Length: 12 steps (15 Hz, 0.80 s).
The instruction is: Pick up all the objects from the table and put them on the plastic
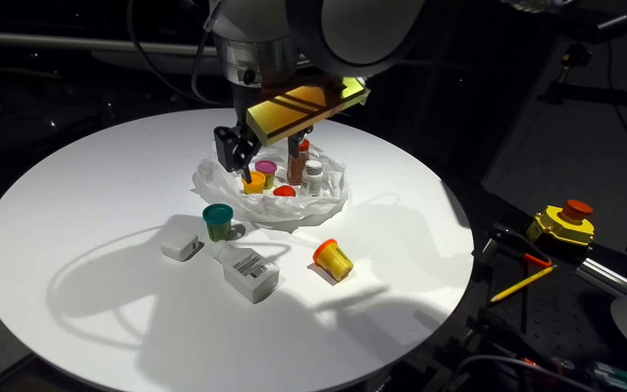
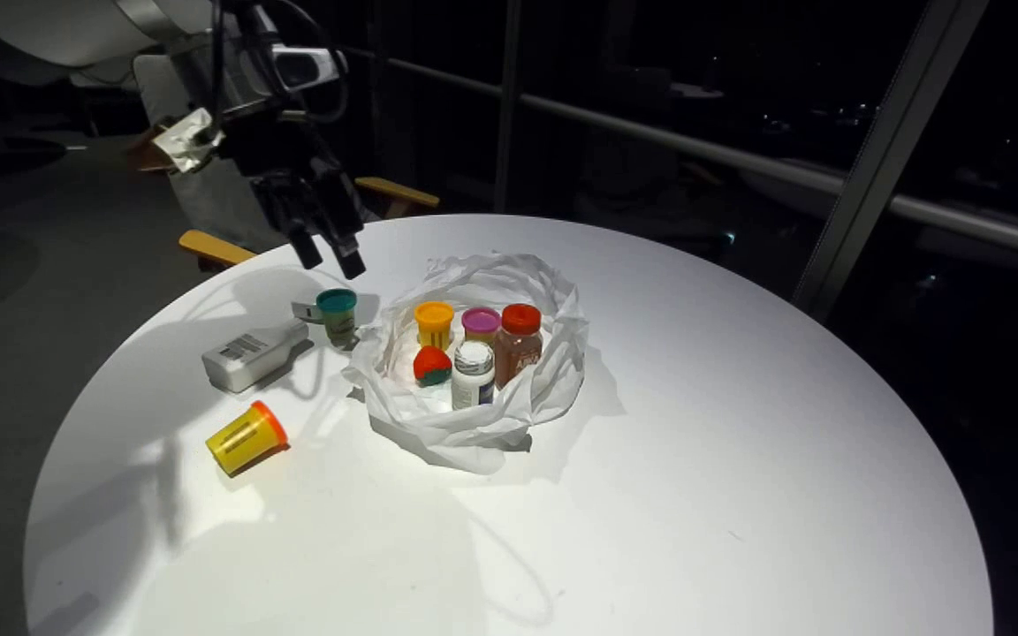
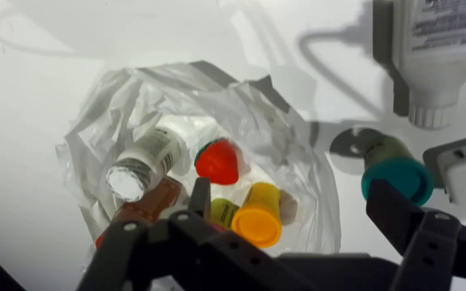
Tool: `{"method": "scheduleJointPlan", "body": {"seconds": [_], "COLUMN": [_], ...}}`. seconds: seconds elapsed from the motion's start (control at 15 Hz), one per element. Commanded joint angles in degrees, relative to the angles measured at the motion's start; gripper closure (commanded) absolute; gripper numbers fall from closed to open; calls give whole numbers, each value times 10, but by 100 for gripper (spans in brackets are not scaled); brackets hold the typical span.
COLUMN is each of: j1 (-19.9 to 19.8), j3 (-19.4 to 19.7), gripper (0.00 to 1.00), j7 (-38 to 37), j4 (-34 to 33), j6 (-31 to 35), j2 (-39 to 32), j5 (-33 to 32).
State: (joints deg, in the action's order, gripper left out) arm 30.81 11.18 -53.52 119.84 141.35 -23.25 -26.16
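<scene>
Overhead, the black tool (image 3: 289, 194) hung above the round white surface (image 1: 63, 179), its two fingers spread wide apart. Toward the far side, in an exterior view, a crumpled plastic bag (image 1: 302, 209) lay with its edges raised around five objects. From left to right, it held an orange tub (image 1: 254, 183), a purple-lidded tub (image 1: 266, 168), a red strawberry-shaped piece (image 1: 284, 191), a red-capped amber bottle (image 1: 295, 167) and a small white bottle (image 1: 312, 181). Whether the two tubs touched was hard to tell. Outside the bag, a teal-lidded tub (image 1: 219, 222) stood upright just beside its near left edge; a white block (image 1: 179, 244) sat farther left; a larger white bottle (image 1: 250, 271) lay nearer, its cap toward the teal-lidded tub; and a yellow tub (image 1: 334, 261) with an orange-red lid lay on its side to the right.
</scene>
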Motion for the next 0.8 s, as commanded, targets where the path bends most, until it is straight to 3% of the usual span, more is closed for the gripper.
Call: {"method": "scheduleJointPlan", "body": {"seconds": [0.0,0.4,0.73], "j1": [-40,-119,-180], "j3": [-58,-88,-128], "gripper": [0,0,0], "j7": [3,57,202], "j4": [79,118,113], "j6": [20,114,146], "j2": [46,-5,-55], "j5": [-10,29,132]}}
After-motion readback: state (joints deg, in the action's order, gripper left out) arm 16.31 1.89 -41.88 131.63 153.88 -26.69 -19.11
